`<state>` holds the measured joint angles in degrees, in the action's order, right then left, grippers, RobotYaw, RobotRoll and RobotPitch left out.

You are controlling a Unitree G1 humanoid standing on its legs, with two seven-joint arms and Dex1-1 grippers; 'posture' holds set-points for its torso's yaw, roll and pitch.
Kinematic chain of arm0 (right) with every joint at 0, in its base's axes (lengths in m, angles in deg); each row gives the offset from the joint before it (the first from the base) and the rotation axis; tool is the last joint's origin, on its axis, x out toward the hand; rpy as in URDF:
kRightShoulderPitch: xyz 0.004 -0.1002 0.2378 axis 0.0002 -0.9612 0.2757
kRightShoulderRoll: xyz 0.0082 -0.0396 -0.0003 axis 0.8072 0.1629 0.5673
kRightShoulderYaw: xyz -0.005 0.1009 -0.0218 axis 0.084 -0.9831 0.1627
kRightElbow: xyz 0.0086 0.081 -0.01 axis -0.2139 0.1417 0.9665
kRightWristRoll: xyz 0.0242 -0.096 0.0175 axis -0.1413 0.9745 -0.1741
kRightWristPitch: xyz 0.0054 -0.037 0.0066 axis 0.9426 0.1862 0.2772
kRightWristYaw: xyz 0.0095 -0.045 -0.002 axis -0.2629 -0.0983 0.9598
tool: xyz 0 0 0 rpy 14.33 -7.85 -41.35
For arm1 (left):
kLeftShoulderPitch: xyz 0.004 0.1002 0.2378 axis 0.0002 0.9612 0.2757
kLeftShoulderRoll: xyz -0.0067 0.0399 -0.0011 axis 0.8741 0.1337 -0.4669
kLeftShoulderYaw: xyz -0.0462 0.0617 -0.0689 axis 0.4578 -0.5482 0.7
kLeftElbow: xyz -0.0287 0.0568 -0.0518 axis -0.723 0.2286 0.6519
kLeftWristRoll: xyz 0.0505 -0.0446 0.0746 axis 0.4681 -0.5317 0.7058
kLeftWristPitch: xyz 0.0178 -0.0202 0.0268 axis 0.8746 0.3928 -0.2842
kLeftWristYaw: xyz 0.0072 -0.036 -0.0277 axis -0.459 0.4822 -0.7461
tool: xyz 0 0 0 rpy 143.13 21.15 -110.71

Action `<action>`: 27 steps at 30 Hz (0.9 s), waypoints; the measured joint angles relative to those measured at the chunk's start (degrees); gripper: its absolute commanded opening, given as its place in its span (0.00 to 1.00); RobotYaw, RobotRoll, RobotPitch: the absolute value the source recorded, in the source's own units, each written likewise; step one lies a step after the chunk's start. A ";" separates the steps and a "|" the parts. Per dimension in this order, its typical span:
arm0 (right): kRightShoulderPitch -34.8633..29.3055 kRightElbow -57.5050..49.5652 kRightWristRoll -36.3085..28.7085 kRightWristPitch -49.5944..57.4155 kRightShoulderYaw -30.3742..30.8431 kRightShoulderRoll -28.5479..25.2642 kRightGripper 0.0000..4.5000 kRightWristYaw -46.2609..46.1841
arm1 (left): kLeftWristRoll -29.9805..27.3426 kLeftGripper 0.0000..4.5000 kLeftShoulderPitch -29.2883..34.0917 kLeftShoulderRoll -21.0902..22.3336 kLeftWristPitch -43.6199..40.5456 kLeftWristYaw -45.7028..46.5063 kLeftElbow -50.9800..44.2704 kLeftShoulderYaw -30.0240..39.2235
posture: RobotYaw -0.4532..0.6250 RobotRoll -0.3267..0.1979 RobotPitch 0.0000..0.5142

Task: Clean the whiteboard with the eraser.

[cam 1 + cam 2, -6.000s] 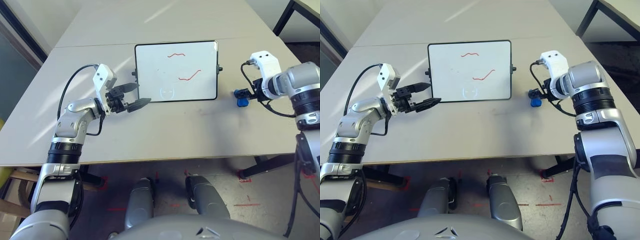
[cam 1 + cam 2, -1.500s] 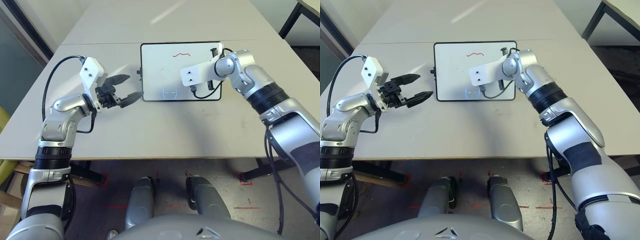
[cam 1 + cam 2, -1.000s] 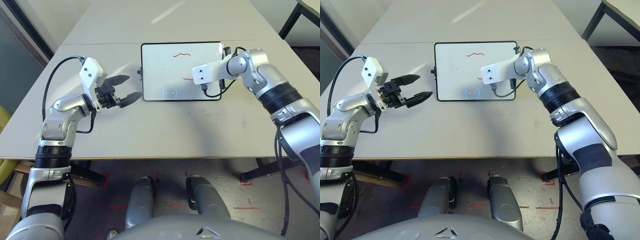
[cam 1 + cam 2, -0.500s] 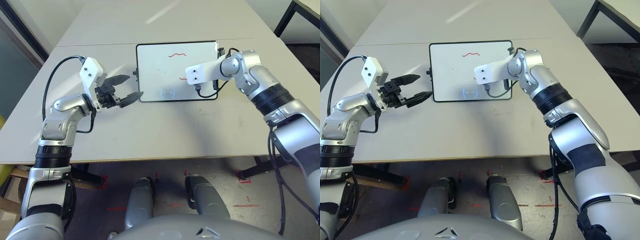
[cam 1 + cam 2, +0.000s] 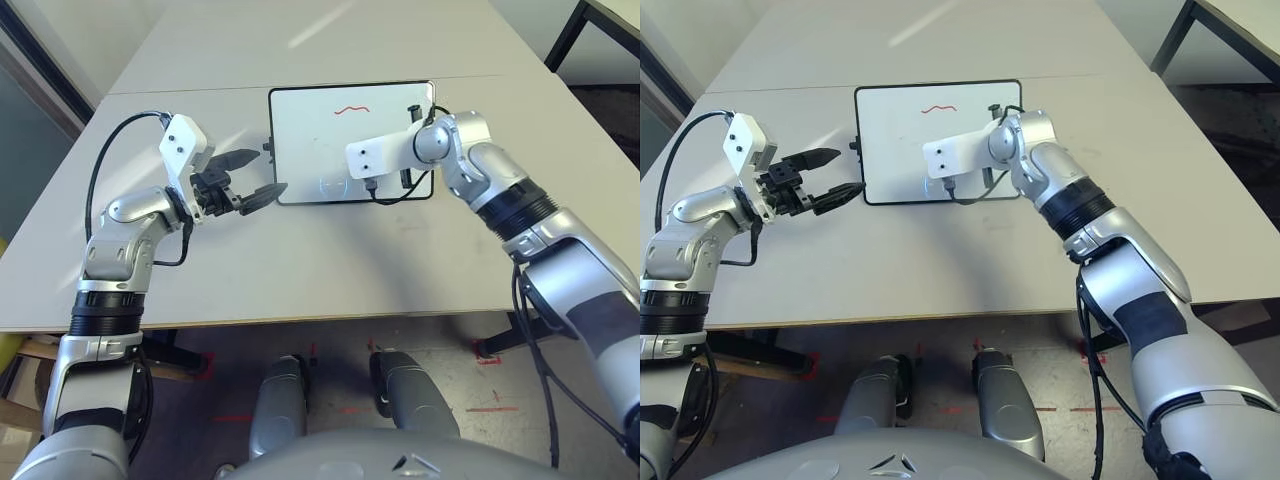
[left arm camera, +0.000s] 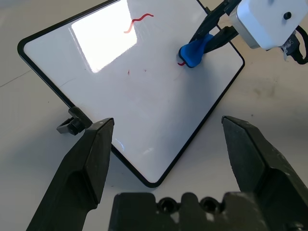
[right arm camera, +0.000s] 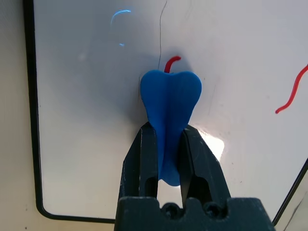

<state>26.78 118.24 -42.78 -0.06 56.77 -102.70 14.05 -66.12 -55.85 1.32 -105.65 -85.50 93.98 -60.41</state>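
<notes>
On the left, my left gripper, spread and empty, near the black-framed whiteboard, which lies flat on the table. To its right, over the board, my right gripper, clenched on the blue bone-shaped eraser, covers part of a red squiggle.

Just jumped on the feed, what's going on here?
The robot is cleaning the whiteboard. Its right claw is shut on the blue eraser, holding it over the board, where the end of one red mark peeks out beside it. Another red squiggle is there to wipe. The left claw is open and empty, near the board's left edge.
</notes>
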 measured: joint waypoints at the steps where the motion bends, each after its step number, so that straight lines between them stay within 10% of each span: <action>1: 0.28 0.36 0.00 0.01 0.00 0.48 0.09 -0.18 | 0.00 1.00 0.00 -0.02 -0.02 0.03 -0.06 0.00 | 0.32 0.62 0.23; 14: 3.38 5.67 -0.02 -2.24 0.25 3.56 0.09 -2.70 | -0.01 1.00 0.01 -0.33 -0.45 0.21 -0.88 0.00 | 0.32 0.62 0.23; 27: 0.89 1.94 0.11 -5.39 1.19 -5.10 0.09 -0.72 | 0.02 1.00 0.02 -0.45 -0.60 0.18 -1.61 0.00 | 0.31 0.62 0.24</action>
<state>27.68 120.18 -42.67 -5.45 57.96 -107.80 13.33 -66.11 -55.83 0.87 -106.25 -85.31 92.37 -60.41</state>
